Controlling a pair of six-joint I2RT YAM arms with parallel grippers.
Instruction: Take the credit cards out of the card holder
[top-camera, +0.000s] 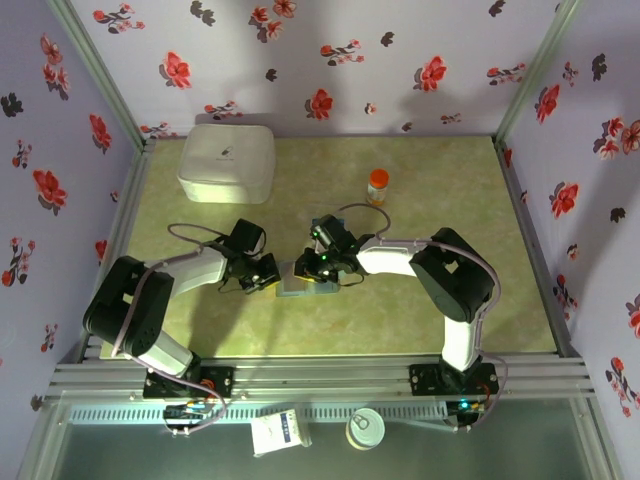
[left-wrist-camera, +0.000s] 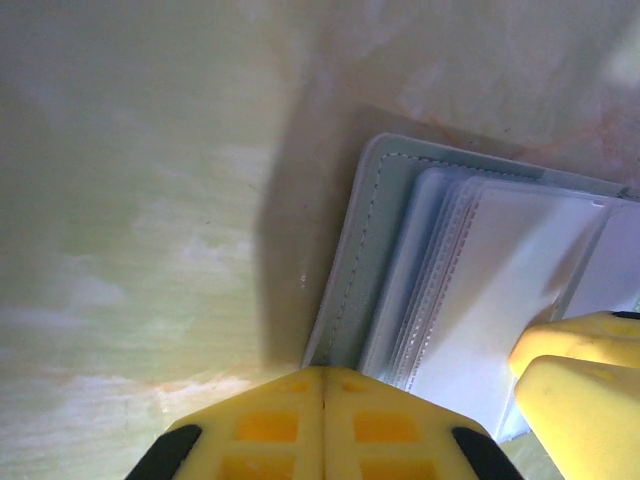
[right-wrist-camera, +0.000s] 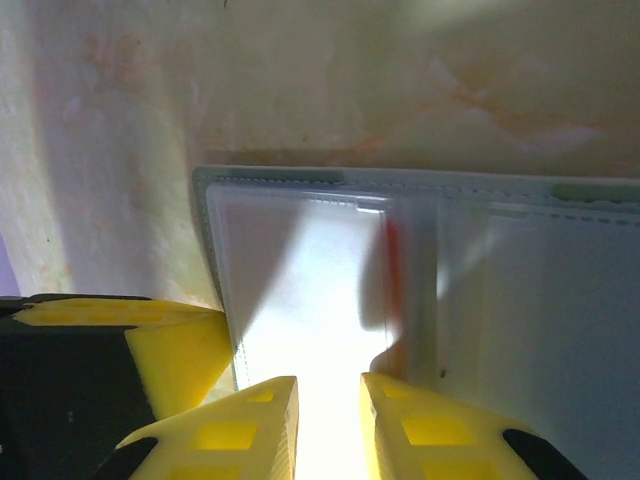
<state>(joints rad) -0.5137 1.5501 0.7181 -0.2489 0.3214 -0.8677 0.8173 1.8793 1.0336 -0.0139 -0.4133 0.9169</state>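
A white box (top-camera: 228, 162) sits on the counter (top-camera: 400, 310) well to the back left of the card holder (left-wrist-camera: 350, 270). The left hand (left-wrist-camera: 322, 415) is at the holder's left edge, clenched, its two fingers pressed flat together with the tips at the stitched grey-blue border. The holder lies open and flat near the middle of the counter, its clear pockets facing up. A thin sliver of a red card (right-wrist-camera: 392, 270) shows inside a pocket beside the holder's centre fold. The right hand (right-wrist-camera: 328, 385) hangs over the holder's left half, released, its fingers a little apart above the clear pocket with nothing visibly pinched between them. An orange bottle (top-camera: 377, 186) stands upright behind the holder, to its right.
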